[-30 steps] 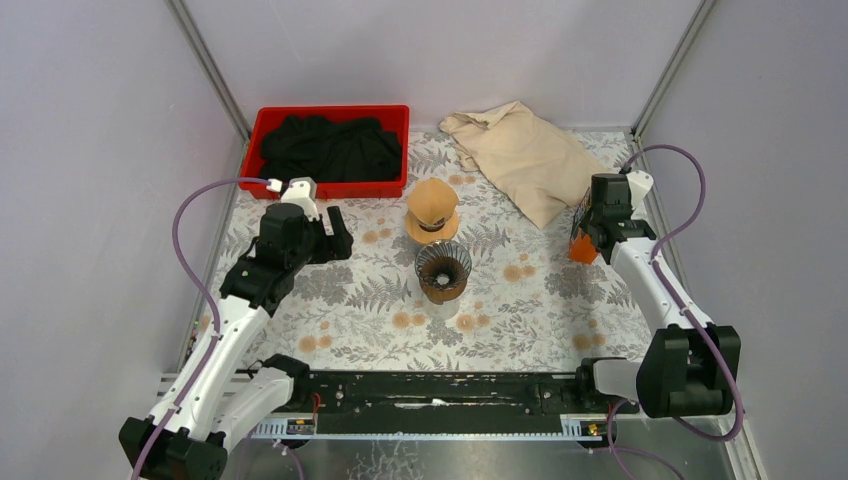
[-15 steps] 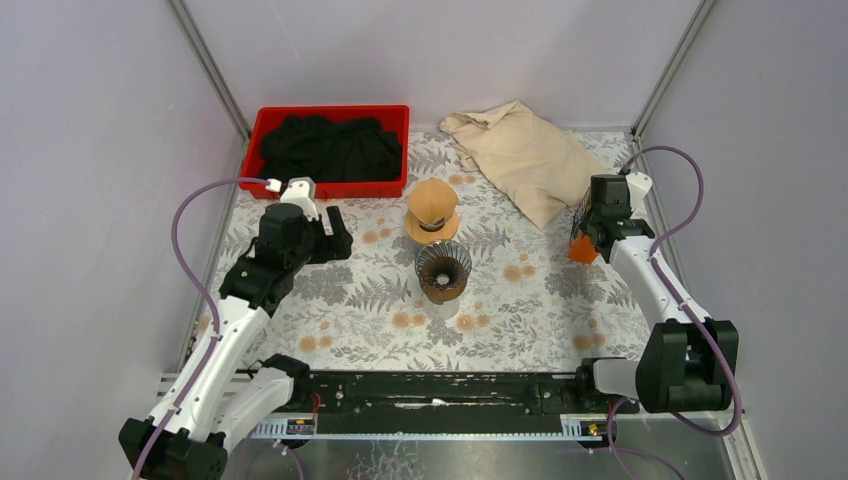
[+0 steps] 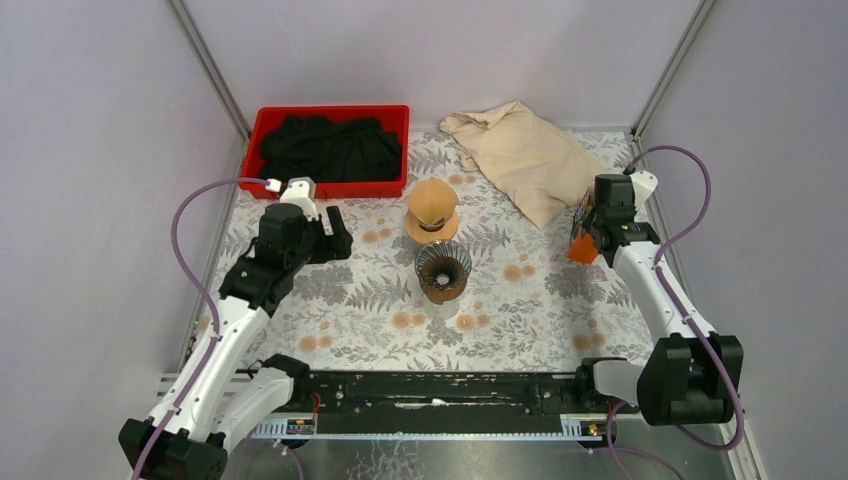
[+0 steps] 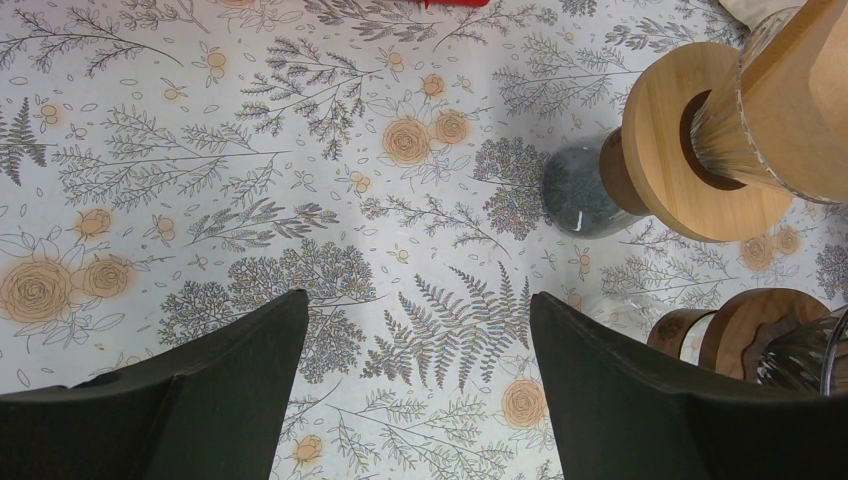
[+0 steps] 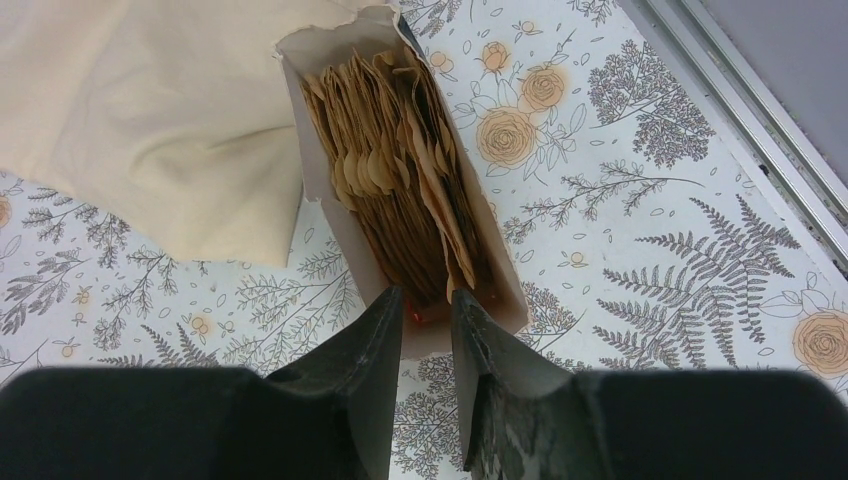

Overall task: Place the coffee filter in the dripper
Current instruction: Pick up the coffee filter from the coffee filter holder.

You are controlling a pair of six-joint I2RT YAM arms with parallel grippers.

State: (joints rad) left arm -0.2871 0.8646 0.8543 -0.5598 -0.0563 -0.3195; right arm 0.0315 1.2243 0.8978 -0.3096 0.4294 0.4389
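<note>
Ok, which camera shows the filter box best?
Right wrist: it looks down into the open filter box, brown filters visible inside. Top external shows only an orange sliver beside the right gripper; left wrist misses it.

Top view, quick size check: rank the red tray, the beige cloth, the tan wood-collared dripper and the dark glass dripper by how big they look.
1. Red plastic tray, largest.
2. Crumpled beige cloth, somewhat smaller.
3. Tan wood-collared dripper and dark glass dripper: about alike, so not ranked against each other.
</note>
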